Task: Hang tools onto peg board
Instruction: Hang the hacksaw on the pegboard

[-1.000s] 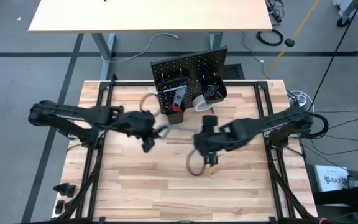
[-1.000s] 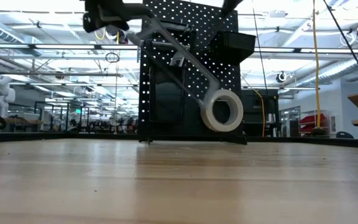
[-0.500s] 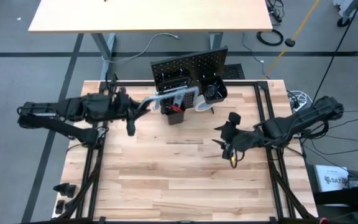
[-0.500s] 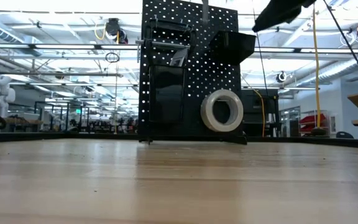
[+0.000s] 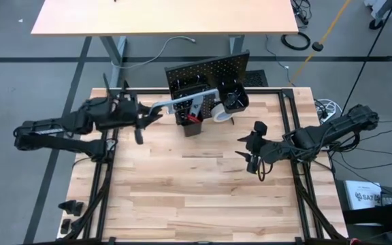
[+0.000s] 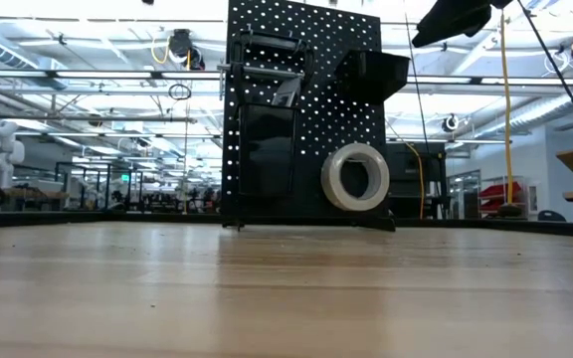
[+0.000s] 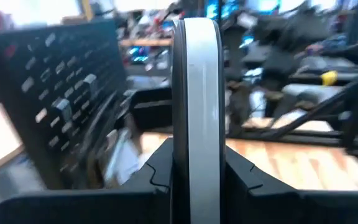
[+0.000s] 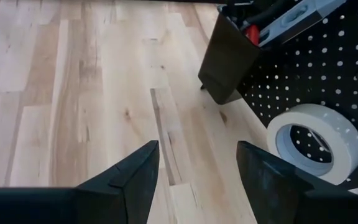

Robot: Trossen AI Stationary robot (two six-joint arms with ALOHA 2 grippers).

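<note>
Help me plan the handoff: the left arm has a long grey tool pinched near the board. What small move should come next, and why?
Probably ease the left gripper toward the peg board: its fingers pinch the grey bar, whose far end reaches the board. The right gripper is open, empty, clear.

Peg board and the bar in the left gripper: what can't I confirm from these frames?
- Bar: left wrist view blurred; its far end is unreadable, so whether it touches a hook is unclear.
- Left gripper: out of the low view; the high view is too small to show its grip.
- Peg board: tools in the tall bin too small overhead, hidden by its wall from the low view.
</note>
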